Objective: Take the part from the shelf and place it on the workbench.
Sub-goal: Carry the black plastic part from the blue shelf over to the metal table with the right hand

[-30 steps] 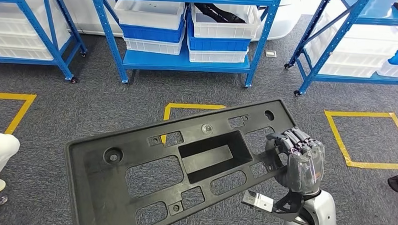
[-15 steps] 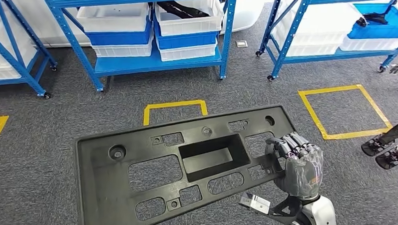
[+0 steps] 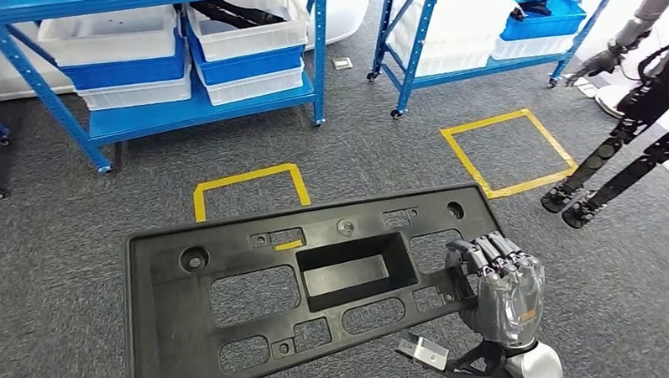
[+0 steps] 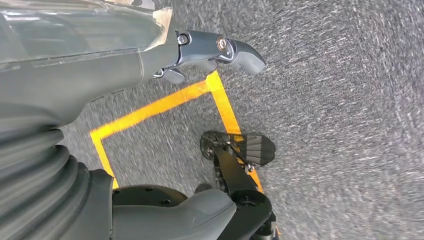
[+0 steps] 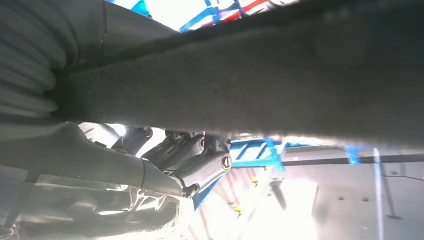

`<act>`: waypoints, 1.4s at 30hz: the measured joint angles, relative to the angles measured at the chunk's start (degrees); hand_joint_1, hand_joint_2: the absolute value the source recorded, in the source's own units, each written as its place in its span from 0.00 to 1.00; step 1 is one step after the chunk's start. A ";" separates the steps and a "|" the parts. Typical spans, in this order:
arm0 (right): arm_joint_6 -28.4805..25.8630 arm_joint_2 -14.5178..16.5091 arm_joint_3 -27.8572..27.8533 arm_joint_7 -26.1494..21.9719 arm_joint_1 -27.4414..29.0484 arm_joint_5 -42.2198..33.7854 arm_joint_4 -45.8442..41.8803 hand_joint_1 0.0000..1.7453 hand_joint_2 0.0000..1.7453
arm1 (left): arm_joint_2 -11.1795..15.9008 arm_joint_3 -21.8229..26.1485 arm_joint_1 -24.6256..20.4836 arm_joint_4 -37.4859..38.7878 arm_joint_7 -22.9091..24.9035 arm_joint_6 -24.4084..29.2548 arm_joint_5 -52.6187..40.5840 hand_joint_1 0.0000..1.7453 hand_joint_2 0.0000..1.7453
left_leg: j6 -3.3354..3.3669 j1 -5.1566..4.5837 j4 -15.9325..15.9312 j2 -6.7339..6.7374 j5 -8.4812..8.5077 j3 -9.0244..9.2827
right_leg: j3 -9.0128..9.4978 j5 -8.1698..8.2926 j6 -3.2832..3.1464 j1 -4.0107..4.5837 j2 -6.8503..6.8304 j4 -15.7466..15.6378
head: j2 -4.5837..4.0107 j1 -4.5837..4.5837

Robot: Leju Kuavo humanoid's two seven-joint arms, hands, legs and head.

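Upper left of the head view: a blue shelf unit [image 3: 201, 109] carrying white and blue bins [image 3: 130, 52] stacked on its lower deck, one white bin holding dark items. Centre, on the grey carpet [image 3: 53, 221]: a yellow tape outline [image 3: 249, 178], open toward the camera, partly covered by the part. Lower centre: the part [image 3: 227, 294], a long black plastic panel with a recessed rectangular pocket in the middle, several rectangular cut-outs and round bosses, held in the air above the carpet, tilted so its right end sits higher in the frame. Lower right: the right hand [image 3: 502, 287], fingers curled over the panel's right edge, gripping it; the right wrist view shows the same part [image 5: 280, 75] as a dark band across the frame with the hand's fingers [image 5: 200, 160] pressed against it. Upper right: a second blue shelf [image 3: 479, 51] with white and blue bins, a yellow tape square [image 3: 507, 153], and another robot's dark legs [image 3: 605, 169]. Left wrist view: the left hand [image 4: 150, 65] above carpet and yellow tape [image 4: 165, 102], fingers apart, holding nothing.
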 joint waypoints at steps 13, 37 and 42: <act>0.31 4.80 0.40 2.20 1.31 4.31 0.10 1.00 1.00 | 0.10 -0.93 0.48 -0.02 0.98 0.32 0.23 0.00 1.00 | -2.52 0.01 10.81 2.37 -7.20 -3.86 | 4.40 2.87 -1.34 -0.84 -3.95 -7.08 | -0.01 -0.14; 2.28 8.37 1.45 0.21 0.61 3.01 -0.37 1.00 1.00 | -2.51 2.27 1.20 -0.12 0.82 6.08 4.99 0.00 1.00 | -0.89 -0.48 1.14 7.78 -0.93 0.04 | 4.38 2.12 1.43 -0.20 -8.16 -6.54 | -0.01 0.35; 2.63 8.65 1.58 -0.19 0.23 2.43 -0.32 1.00 1.00 | -2.80 2.72 0.99 -0.18 0.95 6.70 5.39 0.00 1.00 | -2.58 0.24 5.55 4.10 -4.51 -1.42 | 3.97 3.24 -0.66 -1.23 -4.92 -6.99 | 0.00 -0.07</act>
